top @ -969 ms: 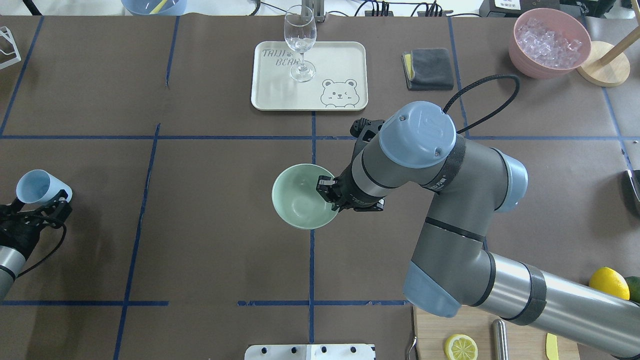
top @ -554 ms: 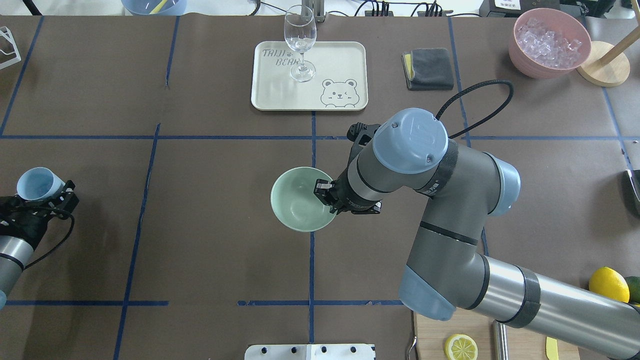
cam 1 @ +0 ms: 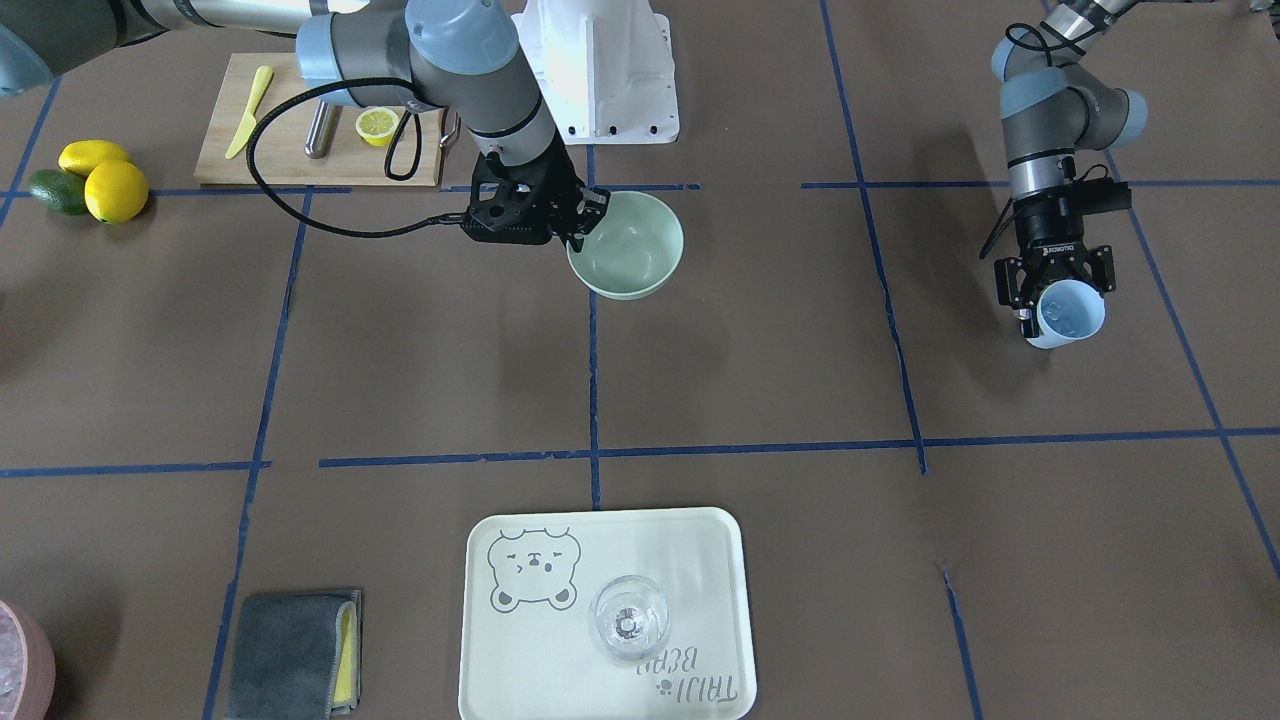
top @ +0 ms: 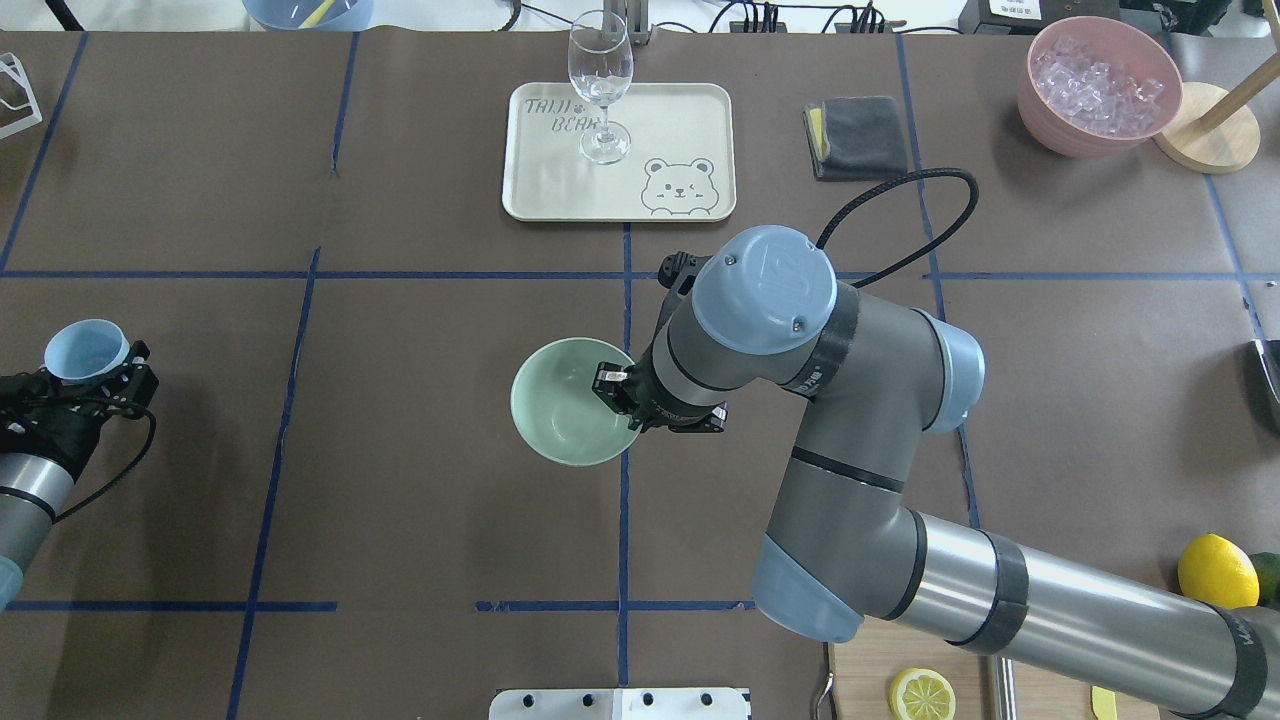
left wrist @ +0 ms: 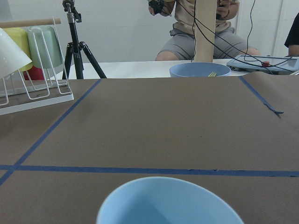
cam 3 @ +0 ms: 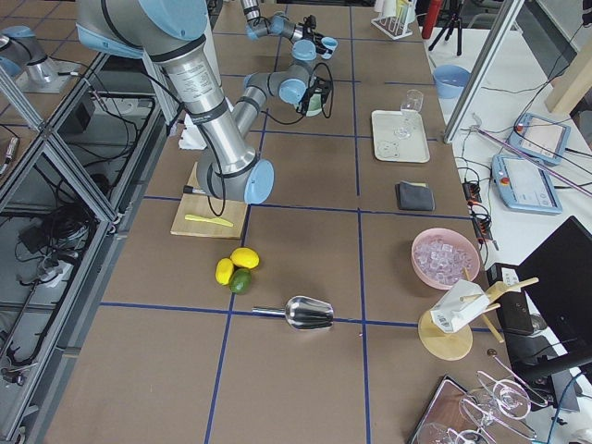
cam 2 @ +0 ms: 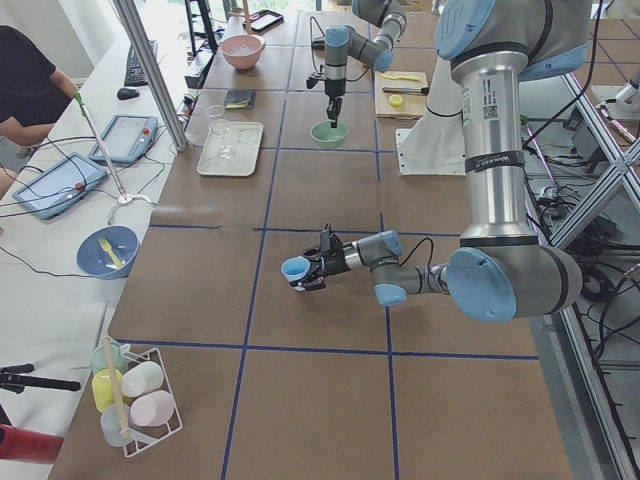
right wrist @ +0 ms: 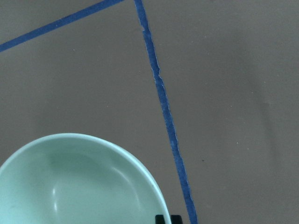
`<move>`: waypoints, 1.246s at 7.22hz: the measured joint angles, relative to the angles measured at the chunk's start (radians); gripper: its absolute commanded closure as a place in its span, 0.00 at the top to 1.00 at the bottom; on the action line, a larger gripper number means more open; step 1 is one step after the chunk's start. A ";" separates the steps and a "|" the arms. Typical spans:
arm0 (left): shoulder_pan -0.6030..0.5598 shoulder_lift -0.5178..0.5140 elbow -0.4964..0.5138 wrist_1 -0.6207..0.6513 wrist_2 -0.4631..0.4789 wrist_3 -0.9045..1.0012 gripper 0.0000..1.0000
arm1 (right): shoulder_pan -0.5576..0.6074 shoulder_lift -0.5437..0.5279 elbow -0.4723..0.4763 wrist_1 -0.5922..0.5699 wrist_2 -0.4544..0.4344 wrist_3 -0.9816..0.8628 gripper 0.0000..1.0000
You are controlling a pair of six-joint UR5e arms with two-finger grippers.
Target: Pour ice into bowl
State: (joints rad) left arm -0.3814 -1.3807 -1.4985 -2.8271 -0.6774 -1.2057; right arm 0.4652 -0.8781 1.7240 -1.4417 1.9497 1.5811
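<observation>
The pale mint-green bowl (top: pixel 558 425) is held above the table's middle and looks empty; it also shows in the front view (cam 1: pixel 635 255) and the right wrist view (right wrist: pixel 70 186). My right gripper (top: pixel 618 392) is shut on its rim, with one finger inside and one outside. My left gripper (top: pixel 88 368) is at the table's left edge, closing on a light blue cup (top: pixel 87 350) held above the table with its mouth up. The cup also shows in the front view (cam 1: pixel 1070 312) and the left wrist view (left wrist: pixel 168 203). I cannot make out ice cubes in the cup.
A cream tray (top: pixel 690 110) with a wine glass (top: pixel 600 80) lies at the back centre. A grey cloth (top: pixel 858 138) and a pink tub of ice (top: pixel 1098 85) are at the back right. A cutting board (cam 1: pixel 300 150) and lemons (cam 1: pixel 115 190) are near my right base.
My right gripper has drawn the bowl to the left in the overhead view. My left gripper has shifted slightly and turned the cup more upright.
</observation>
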 measured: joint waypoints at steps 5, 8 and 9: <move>-0.131 -0.028 -0.126 -0.192 -0.071 0.391 0.00 | -0.036 0.220 -0.300 0.066 -0.089 0.030 0.00; -0.131 -0.043 -0.153 -0.195 -0.074 0.401 0.00 | -0.073 0.293 -0.455 0.154 -0.151 0.035 0.99; -0.129 -0.047 -0.158 -0.195 -0.074 0.405 0.00 | -0.076 0.298 -0.458 0.159 -0.155 0.036 1.00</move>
State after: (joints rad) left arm -0.5100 -1.4280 -1.6564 -3.0217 -0.7515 -0.8006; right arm 0.3894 -0.5797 1.2661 -1.2825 1.7942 1.6168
